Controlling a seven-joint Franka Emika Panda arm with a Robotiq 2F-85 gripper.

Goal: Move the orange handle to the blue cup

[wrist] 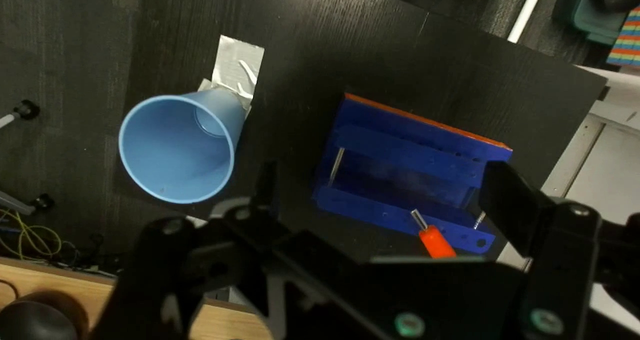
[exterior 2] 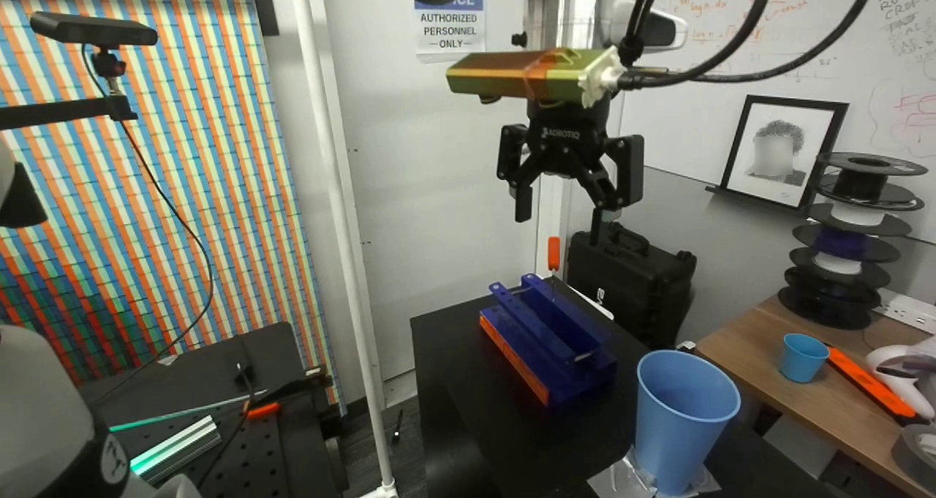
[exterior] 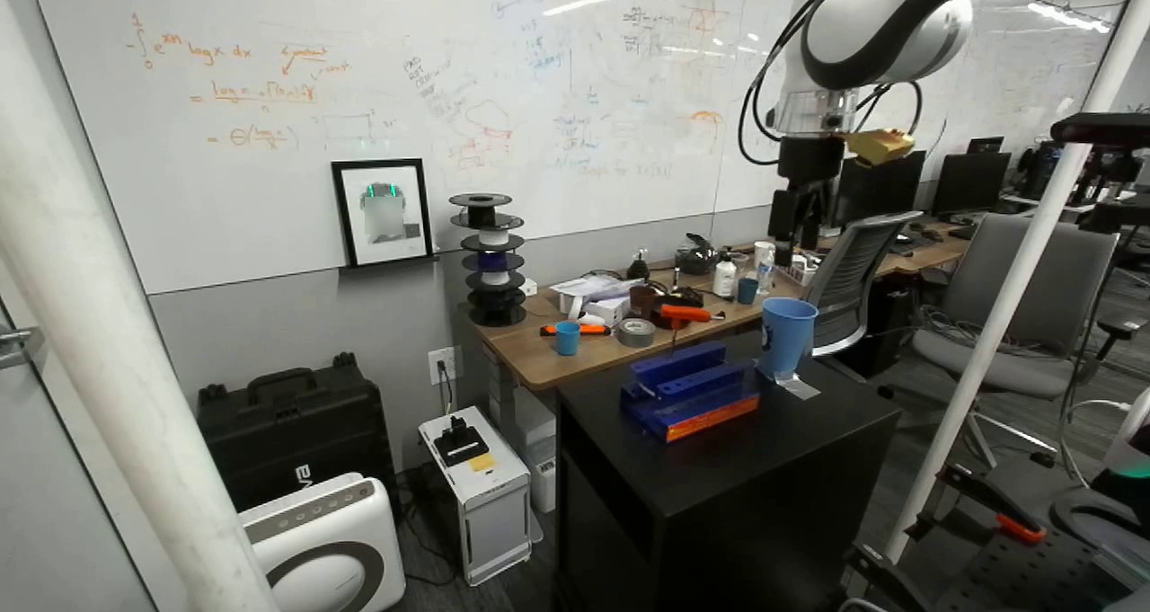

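Note:
The orange handle is the grip of a T-shaped tool whose thin shaft stands upright at the dark blue slotted box. It also shows in an exterior view and in the wrist view, where my gripper hides its lower part. The light blue cup stands upright beside the box, with silver tape at its base; it also shows in an exterior view and in the wrist view, open and empty. My gripper is open and empty, pointing down, above the orange handle and apart from it.
The box and cup stand on a black cabinet. A wooden desk behind holds a smaller blue cup, a tape roll and clutter. A white pole stands beside the cabinet. A black case stands on the floor.

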